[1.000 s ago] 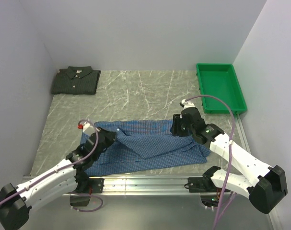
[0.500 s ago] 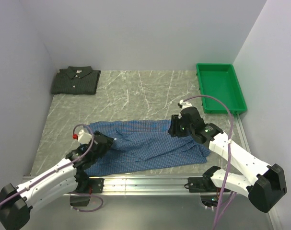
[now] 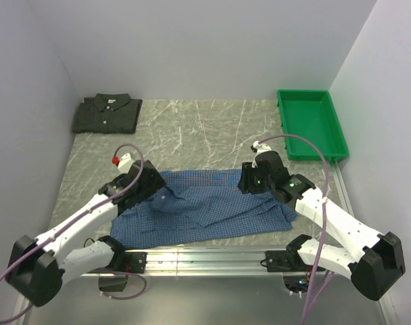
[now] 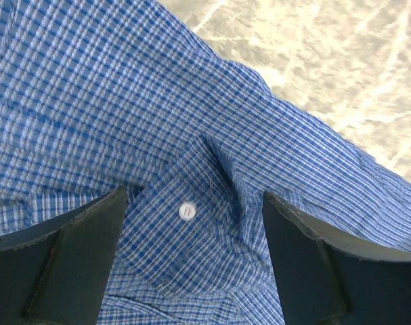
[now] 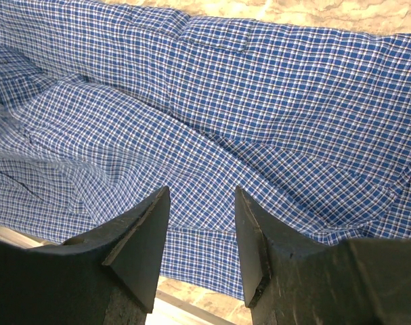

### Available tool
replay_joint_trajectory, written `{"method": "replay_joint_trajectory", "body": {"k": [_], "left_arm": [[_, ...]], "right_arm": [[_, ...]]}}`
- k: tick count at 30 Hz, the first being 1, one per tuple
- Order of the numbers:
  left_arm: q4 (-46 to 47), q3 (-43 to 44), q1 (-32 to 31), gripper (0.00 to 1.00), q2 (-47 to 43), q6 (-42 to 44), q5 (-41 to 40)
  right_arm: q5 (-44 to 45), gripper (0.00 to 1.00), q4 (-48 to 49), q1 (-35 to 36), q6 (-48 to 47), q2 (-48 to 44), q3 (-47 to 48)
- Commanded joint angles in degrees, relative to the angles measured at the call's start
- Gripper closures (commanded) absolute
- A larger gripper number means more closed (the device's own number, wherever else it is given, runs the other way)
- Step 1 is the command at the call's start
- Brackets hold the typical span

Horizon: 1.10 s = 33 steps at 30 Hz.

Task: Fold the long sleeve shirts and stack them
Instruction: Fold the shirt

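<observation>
You have a blue fine-check shirt (image 3: pixel 212 208) lying unfolded and rumpled, stretched left to right across the near part of the worktop (image 3: pixel 191 135). Your dark green-grey check shirt (image 3: pixel 107 114) lies neatly folded, collar showing, in the far left corner.

From above, the fingertips of the left gripper (image 3: pixel 149 186) and right gripper (image 3: pixel 247 180) were hidden under their own bodies, which also covered parts of the blue shirt (image 3: pixel 212 206). Both wrist views cropped the shirt at their sides. In the right wrist view its far-left patch was blurred.
</observation>
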Motion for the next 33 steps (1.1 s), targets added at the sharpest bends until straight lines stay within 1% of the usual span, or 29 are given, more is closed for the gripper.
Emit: {"method": "replay_joint_trajectory", "body": {"k": [1, 2, 5, 8, 11, 14, 17, 18, 20, 21, 23, 24, 26, 30, 33], "left_arm": [[0.2, 5.4, 2.8, 0.14, 4.7, 8.0, 4.7], [-2.2, 8.4, 2.9, 0.15, 7.1, 8.8, 4.7], [-6.2, 11.7, 2.9, 0.17, 9.1, 9.1, 2.6], [-3.7, 11.1, 3.0, 0.20, 9.2, 8.0, 4.8], [-1.0, 9.8, 3.0, 0.23, 11.6, 5.9, 8.8], [3.6, 8.0, 2.9, 0.29, 14.4, 3.8, 11.1], [7.5, 7.2, 3.0, 0.39, 17.2, 2.7, 11.4], [8.0, 7.2, 2.9, 0.46, 17.8, 2.4, 11.0], [8.4, 7.8, 3.0, 0.54, 19.4, 2.7, 9.6], [8.4, 8.0, 3.0, 0.64, 19.9, 2.6, 9.1], [8.8, 7.9, 2.9, 0.76, 20.3, 2.9, 8.0], [8.7, 7.8, 2.9, 0.86, 20.2, 2.9, 7.7], [8.4, 7.6, 2.9, 0.98, 19.2, 3.3, 7.1], [8.9, 5.5, 2.8, 1.00, 14.9, 3.8, 4.8], [11.6, 2.5, 2.8, 0.99, 8.6, 5.2, 2.8]], "right_arm": [[0.5, 0.50, 0.3, -0.3, -0.7, -1.6, -0.4], [0.7, 0.50, 0.1, -0.3, -0.9, -1.7, -0.2], [1.5, 0.50, -0.6, -0.3, -1.0, -2.6, -0.2], [1.8, 0.50, 0.1, -0.4, -1.1, -3.4, -0.8], [1.5, 0.50, 0.5, -0.3, -0.8, -2.7, -1.0], [1.0, 0.50, 1.3, -0.3, -0.6, -2.4, -1.7], [1.1, 0.50, 1.3, -0.3, -0.6, -2.4, -2.0], [1.1, 0.50, 1.4, -0.3, -0.5, -2.4, -2.0], [1.0, 0.50, 1.6, -0.3, -0.4, -2.4, -2.3], [0.9, 0.50, 1.7, -0.3, -0.4, -2.4, -2.4], [0.7, 0.50, 1.9, -0.3, -0.1, -2.2, -2.6], [0.4, 0.50, 1.9, -0.3, 0.0, -2.0, -2.6], [0.2, 0.50, 2.3, -0.2, 0.1, -1.9, -2.8], [0.1, 0.50, 2.3, -0.4, 0.2, -2.1, -2.7], [0.3, 0.50, 2.3, -0.3, 0.3, -2.1, -2.7]]}}
